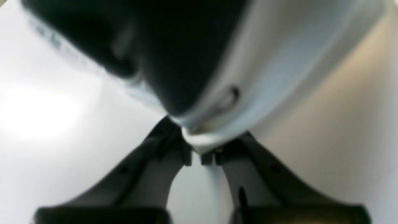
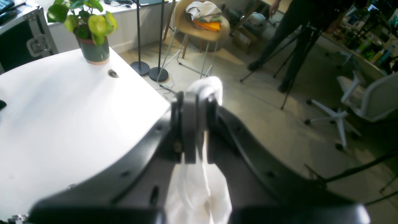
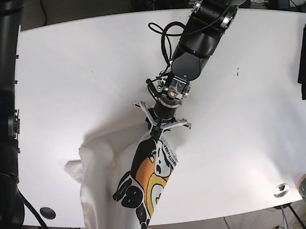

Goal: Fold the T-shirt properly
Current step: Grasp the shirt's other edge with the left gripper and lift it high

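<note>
**Base view: both of our grippers hold the shirt, part of it high above the table**

Base view shows the T-shirt (image 3: 143, 186) as a long bunch, not yet flat. Its upper end lies on the white table (image 3: 73, 73) and its lower part is held up high above the table by our right gripper, so the print (image 3: 146, 188) is twisted and only partly readable.

Our left gripper (image 3: 157, 133) is clamped on the upper tip of the cloth. In the left wrist view the 2 fingers (image 1: 174, 146) are pressed close together with a white fold of fabric squeezed between them. We judge that this grip is there to pull the shirt up onto the table and to stretch it.

Our right gripper (image 2: 194, 124) is not clearly seen in the base view, but its own camera shows the jaws tight on a bundle of white fabric, which sticks out above the tips and hangs below them. It is held off the table corner, over the floor, probably to keep the lower part up.

We judge the task is at its start: spreading comes before any fold. A potted plant (image 2: 91, 28) stands on the far corner, well apart from the work.
</note>
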